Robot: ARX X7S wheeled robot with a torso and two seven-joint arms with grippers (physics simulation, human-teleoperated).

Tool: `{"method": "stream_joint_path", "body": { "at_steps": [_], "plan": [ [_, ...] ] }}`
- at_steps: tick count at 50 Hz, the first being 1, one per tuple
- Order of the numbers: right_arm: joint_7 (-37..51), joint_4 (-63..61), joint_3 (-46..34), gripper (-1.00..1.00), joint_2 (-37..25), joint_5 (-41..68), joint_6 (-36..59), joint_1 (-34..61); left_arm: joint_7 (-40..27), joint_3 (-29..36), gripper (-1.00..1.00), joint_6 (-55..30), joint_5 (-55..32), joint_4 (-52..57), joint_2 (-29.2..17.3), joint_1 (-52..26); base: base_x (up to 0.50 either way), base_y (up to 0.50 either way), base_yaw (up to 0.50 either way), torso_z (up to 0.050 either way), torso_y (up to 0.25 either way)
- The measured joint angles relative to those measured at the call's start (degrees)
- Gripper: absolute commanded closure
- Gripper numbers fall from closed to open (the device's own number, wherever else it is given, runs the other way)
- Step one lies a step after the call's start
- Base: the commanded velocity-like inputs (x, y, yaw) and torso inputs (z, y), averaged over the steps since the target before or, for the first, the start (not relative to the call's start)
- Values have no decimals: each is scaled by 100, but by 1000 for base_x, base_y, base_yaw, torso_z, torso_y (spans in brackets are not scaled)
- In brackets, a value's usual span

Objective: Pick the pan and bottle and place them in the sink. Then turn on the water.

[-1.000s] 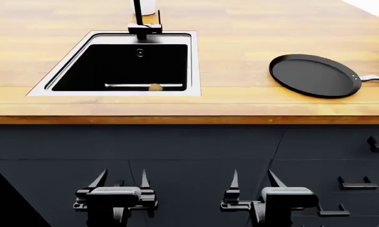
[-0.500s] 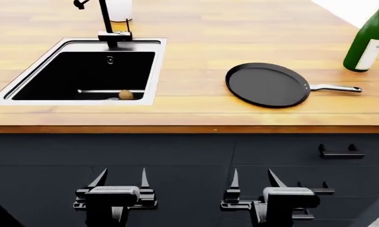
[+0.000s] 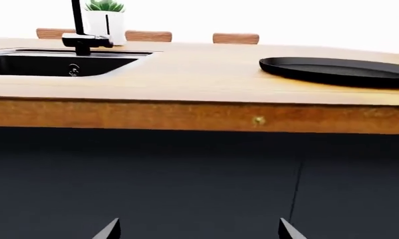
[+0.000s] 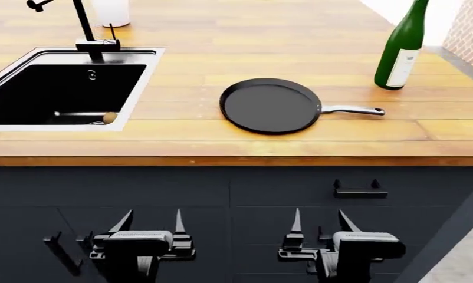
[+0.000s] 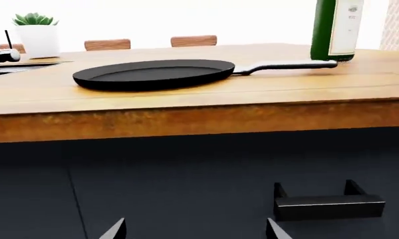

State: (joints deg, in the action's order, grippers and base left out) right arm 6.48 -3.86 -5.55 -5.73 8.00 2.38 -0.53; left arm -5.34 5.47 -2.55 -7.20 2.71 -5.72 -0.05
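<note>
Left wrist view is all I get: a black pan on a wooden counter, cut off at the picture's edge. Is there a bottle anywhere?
Observer: Yes. The head view shows a green bottle standing upright on the counter, apart from the pan, on the robot's right.
Operator: Does the pan have a handle?
Observer: It does. A thin metal handle points toward the robot's right, away from the sink.
Operator: Is anything lying in the sink?
Observer: A small brown ball sits at the bottom, near the front wall.
</note>
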Motion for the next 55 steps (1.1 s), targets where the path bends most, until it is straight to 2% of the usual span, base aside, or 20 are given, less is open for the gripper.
{"method": "stream_joint_path", "body": {
  "at_steps": [6, 12, 18, 25, 31, 39, 47, 55],
  "plan": [
    [175, -893, 22, -100, -193, 20, 649, -140, -89, -3, -100, -593, -118, 768, -159, 101, 0, -500, 0, 50, 8],
    [305, -1941, 80, -100, -439, 65, 1402, -290, -173, -26, -100, -1555, -319, 1864, -400, 175, 0, -500, 0, 50, 8],
    [369, -3036, 249, -100, -714, 275, 2333, -320, -257, -143, -100, -2698, -629, 2996, -657, 98, 0, -500, 0, 50, 10],
    [487, -4252, 596, -100, -1055, 852, 3726, 5, -364, -653, -100, -4358, -1358, 4237, -882, -359, 0, -500, 0, 50, 9],
    [1109, -4864, 849, -100, -1638, 1964, 4457, 366, -957, -1079, -100, -5389, -2565, 4906, -1269, -908, 0, -500, 0, 50, 9],
    [1957, -5228, 1031, -100, -2387, 3352, 4908, 858, -1755, -1529, -100, -6172, -4000, 5325, -1796, -1553, 0, -500, 0, 50, 10],
    [2576, -5335, 1218, -100, -2906, 4535, 5335, 1552, -2615, -1918, -100, -6860, -5495, 5379, -2260, -2452, 0, -500, 0, 50, 10],
    [3118, -5286, 1351, -100, -3306, 5617, 5692, 2344, -3496, -2047, -100, -7301, -6839, 5165, -2693, -3396, 0, -500, 0, 50, 10]
  ]
}}
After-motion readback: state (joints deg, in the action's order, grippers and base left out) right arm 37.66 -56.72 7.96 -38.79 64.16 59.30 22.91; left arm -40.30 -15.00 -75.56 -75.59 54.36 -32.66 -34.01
